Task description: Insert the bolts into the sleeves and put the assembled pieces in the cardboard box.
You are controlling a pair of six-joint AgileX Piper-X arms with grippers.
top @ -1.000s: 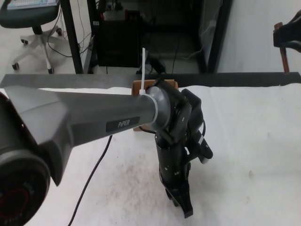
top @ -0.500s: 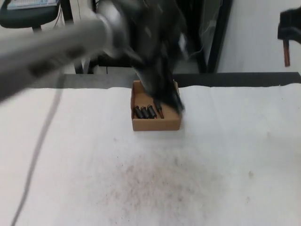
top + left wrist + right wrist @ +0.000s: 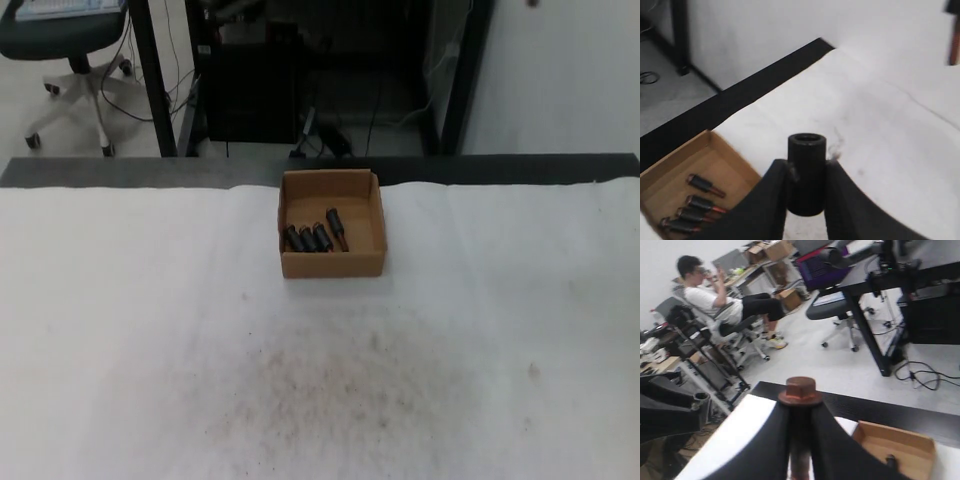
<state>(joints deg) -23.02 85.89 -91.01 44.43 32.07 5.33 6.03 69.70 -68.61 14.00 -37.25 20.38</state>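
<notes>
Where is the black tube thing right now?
In the left wrist view the black sleeve is held in the left gripper, above the white bench cover, near the cardboard box.

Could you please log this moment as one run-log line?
left gripper shut on sleeve | right gripper shut on bolt | cardboard box holds four assembled pieces | bolt not inserted

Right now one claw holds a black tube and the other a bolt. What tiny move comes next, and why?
Probably bring the right gripper toward the left gripper, lining the bolt up with the open end of the sleeve. Each is held apart, and the sleeve looks empty, so they aren't joined yet.
</notes>
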